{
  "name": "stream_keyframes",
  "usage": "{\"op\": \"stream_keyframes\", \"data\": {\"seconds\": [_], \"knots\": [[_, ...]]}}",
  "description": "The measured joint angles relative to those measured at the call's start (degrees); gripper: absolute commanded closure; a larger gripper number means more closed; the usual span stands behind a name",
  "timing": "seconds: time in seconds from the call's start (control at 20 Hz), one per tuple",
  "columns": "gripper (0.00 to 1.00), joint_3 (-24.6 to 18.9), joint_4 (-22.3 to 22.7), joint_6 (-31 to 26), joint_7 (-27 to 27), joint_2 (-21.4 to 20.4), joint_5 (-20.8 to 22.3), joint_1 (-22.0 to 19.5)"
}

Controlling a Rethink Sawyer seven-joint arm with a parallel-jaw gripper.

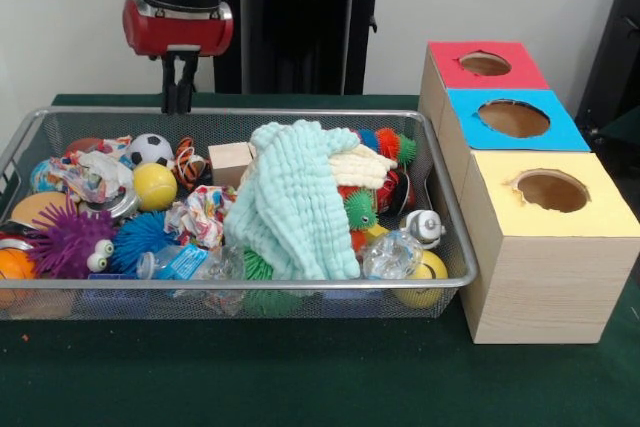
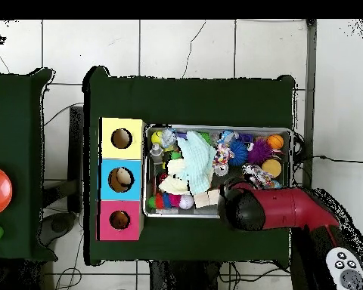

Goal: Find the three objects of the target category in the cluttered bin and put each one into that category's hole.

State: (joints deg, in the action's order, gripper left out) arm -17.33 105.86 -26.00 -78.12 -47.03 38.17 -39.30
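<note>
The silver wire-mesh bin (image 1: pixel 300 113) is full of toys; it also shows in the overhead view (image 2: pixel 218 127). An orange plush with black tiger stripes (image 1: pixel 188 163) lies near the far wall, between a soccer ball and a wooden block. I cannot make out the yellow-orange and brown plush animals. My gripper (image 1: pixel 180 87) hangs over the bin's far rim, above and just behind the tiger plush, shut and empty. In the overhead view the arm's end (image 2: pixel 241 205) covers it. The red-topped hole (image 1: pixel 485 64) is on the farthest box, also seen from overhead (image 2: pixel 119 220).
A mint-green cloth (image 1: pixel 290 202) drapes over the bin's middle. Spiky balls, a yellow ball (image 1: pixel 154 186), a soccer ball (image 1: pixel 151 149) and a wooden block (image 1: pixel 230 161) fill the bin. Blue-topped (image 1: pixel 514 118) and yellow-topped (image 1: pixel 551 190) boxes stand beside the red one.
</note>
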Motion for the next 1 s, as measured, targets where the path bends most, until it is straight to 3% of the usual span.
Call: {"op": "stream_keyframes", "data": {"seconds": [0.25,0.3,1.0], "knots": [[1.00,-0.9,0.0,0.0,0.0,0.1,0.0,-0.7],[0.00,-1.1,0.0,0.0,0.0,0.1,0.0,-0.8],[0.00,-1.1,0.9,0.0,0.0,0.5,0.2,-3.1]]}}
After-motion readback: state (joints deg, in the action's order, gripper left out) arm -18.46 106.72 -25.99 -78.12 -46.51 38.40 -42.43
